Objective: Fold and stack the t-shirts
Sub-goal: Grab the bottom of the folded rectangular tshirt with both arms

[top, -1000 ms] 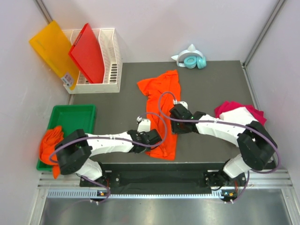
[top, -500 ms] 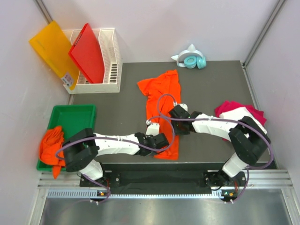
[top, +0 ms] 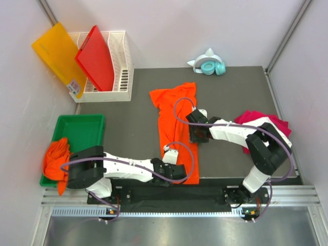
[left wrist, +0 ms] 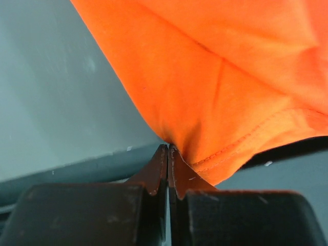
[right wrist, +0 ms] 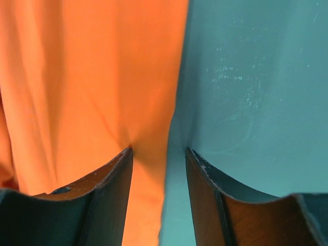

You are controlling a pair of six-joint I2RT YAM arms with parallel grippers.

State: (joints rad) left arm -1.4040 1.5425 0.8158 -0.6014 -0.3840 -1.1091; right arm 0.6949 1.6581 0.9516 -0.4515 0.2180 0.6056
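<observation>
While the left gripper (left wrist: pixel 168 152) pinches the near hem of the orange t-shirt (top: pixel 166 130), the right gripper (right wrist: pixel 158 160) straddles its right edge, fingers (right wrist: pixel 110 182) parted.

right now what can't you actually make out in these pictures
- Top view: the left claw is hidden under its own wrist; only the left wrist view shows it shut on the orange t-shirt hem.
- Top view: the right arm covers part of the white t-shirt and pink t-shirt; their folds are unreadable.
- Top view: the orange heap at the green tray corner is bunched; its shirt count is unclear.
</observation>
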